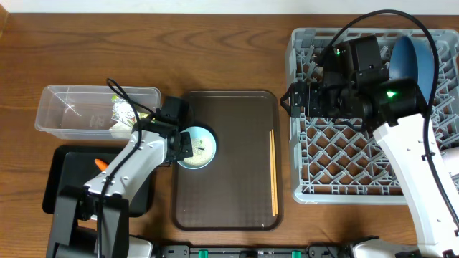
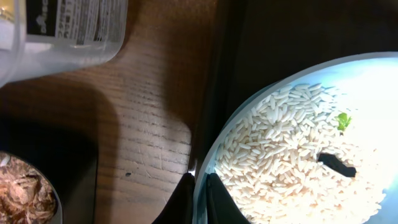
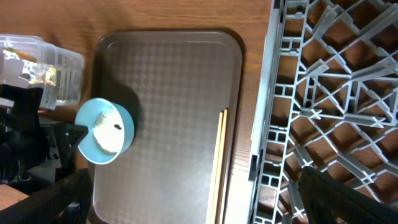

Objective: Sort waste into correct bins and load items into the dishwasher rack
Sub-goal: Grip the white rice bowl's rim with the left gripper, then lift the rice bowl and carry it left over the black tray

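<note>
Left gripper clenched on the rim of the light-blue cup, with rice grains inside. The cup sits on the brown serving tray. Clear tub near on the gripper's left, black tray under its arm, chopsticks to the right of the cup. Right gripper spread wide, empty, over the left edge of the rack. Blue plate upright behind it.
</note>
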`<control>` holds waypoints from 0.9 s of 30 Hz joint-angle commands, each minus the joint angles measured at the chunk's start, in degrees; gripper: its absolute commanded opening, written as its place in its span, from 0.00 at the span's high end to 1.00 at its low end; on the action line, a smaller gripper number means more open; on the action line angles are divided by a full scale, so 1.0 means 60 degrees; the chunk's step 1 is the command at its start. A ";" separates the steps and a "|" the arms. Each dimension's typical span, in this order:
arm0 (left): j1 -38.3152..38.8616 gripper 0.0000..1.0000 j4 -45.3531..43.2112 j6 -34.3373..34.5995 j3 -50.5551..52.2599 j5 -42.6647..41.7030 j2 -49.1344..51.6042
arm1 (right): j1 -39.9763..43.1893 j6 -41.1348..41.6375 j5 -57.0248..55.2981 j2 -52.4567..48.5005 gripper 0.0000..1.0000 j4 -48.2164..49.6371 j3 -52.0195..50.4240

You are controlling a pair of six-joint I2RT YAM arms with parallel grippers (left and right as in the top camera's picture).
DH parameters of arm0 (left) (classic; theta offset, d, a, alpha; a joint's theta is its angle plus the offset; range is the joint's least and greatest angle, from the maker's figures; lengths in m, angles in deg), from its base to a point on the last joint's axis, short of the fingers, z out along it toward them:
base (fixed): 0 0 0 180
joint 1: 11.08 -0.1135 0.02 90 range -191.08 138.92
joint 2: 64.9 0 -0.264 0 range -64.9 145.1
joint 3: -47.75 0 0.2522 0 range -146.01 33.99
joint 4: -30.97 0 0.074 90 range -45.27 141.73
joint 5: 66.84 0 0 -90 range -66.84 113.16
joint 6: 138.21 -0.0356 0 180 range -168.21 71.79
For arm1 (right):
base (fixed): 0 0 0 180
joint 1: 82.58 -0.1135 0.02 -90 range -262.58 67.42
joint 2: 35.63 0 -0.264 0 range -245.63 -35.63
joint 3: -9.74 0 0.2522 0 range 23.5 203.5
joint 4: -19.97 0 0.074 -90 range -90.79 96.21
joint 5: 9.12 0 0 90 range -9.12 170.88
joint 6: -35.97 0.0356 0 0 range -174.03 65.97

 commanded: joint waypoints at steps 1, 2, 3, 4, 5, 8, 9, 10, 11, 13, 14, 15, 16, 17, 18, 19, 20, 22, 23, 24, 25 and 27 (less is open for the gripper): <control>-0.0033 0.94 0.0255 -0.0040 -0.0015 0.0033 0.0000 | -0.0117 0.0066 0.0036 -0.0025 0.01 0.0018 0.0029; -0.0033 0.94 0.0463 -0.0033 -0.0106 -0.0040 -0.0066 | -0.0117 0.0066 0.0036 -0.0025 0.01 0.0018 0.0029; -0.0029 0.94 0.0692 -0.0036 -0.0208 -0.0055 -0.0153 | -0.0117 0.0066 0.0033 -0.0025 0.01 0.0018 0.0029; -0.0029 0.94 0.0882 -0.0036 -0.0291 -0.0055 -0.0233 | -0.0117 0.0066 0.0036 -0.0025 0.01 0.0018 0.0029; -0.0029 0.94 0.1129 -0.0033 -0.0408 -0.0055 -0.0368 | -0.0117 0.0066 0.0036 -0.0025 0.01 0.0022 0.0029; -0.0029 0.94 0.1687 -0.0033 -0.0696 -0.0055 -0.0965 | -0.0117 0.0066 0.0033 -0.0025 0.01 0.0022 0.0029; -0.0029 0.94 0.1767 -0.0036 -0.0736 -0.0058 -0.1188 | -0.0117 0.0066 0.0033 -0.0025 0.01 0.0026 0.0029; -0.0029 0.94 0.1836 -0.0033 -0.0758 -0.0058 -0.1417 | -0.0117 0.0066 0.0033 -0.0025 0.01 0.0029 0.0029; -0.0029 0.94 0.1880 -0.0029 -0.0761 -0.0062 -0.1650 | -0.0117 0.0066 0.0033 -0.0025 0.01 0.0026 0.0029; -0.0029 0.94 0.1993 -0.0029 -0.0761 -0.0379 -0.2164 | -0.0117 0.0066 0.0036 -0.0025 0.01 0.0022 0.0029; -0.0029 0.94 0.2000 -0.0025 -0.0761 -0.0568 -0.2288 | -0.0117 0.0062 0.0033 -0.0025 0.01 0.0022 0.0029; -0.0029 0.94 0.1996 -0.0018 -0.0761 -0.0805 -0.2397 | -0.0117 0.0062 0.0033 -0.0025 0.01 0.0022 0.0029; -0.0029 0.94 0.1978 0.0025 -0.0761 -0.0943 -0.2455 | -0.0117 0.0062 0.0033 -0.0025 0.01 0.0022 0.0029; -0.0022 0.94 0.1967 0.0087 -0.0761 -0.0994 -0.2459 | -0.0117 0.0062 0.0036 -0.0025 0.01 0.0022 0.0029; -0.0022 0.94 0.1963 0.0087 -0.0758 -0.0994 -0.2444 | -0.0117 0.0062 0.0033 -0.0025 0.01 0.0022 0.0029; -0.0022 0.94 0.1963 0.0080 -0.0758 -0.0991 -0.2397 | -0.0117 0.0062 0.0033 -0.0025 0.01 0.0022 0.0029; -0.0022 0.94 0.1963 0.0084 -0.0750 -0.0994 -0.2328 | -0.0117 0.0062 0.0036 -0.0025 0.01 0.0022 0.0029; -0.0022 0.94 0.1938 0.0080 -0.0681 -0.1045 -0.2149 | -0.0117 0.0066 0.0036 -0.0025 0.01 0.0018 0.0029; -0.0022 0.94 0.1872 0.0080 -0.0601 -0.1126 -0.2055 | -0.0117 0.0062 0.0036 -0.0025 0.01 0.0018 0.0029; -0.0022 0.94 0.1763 0.0076 -0.0506 -0.1213 -0.1949 | -0.0117 0.0066 0.0036 -0.0025 0.01 0.0015 0.0029; -0.0022 0.94 0.1606 0.0080 -0.0390 -0.1326 -0.1829 | -0.0117 0.0066 0.0036 -0.0025 0.01 0.0015 0.0029; -0.0022 0.94 0.1257 0.0076 -0.0237 -0.1621 -0.1592 | -0.0117 0.0066 0.0036 -0.0025 0.01 0.0011 0.0029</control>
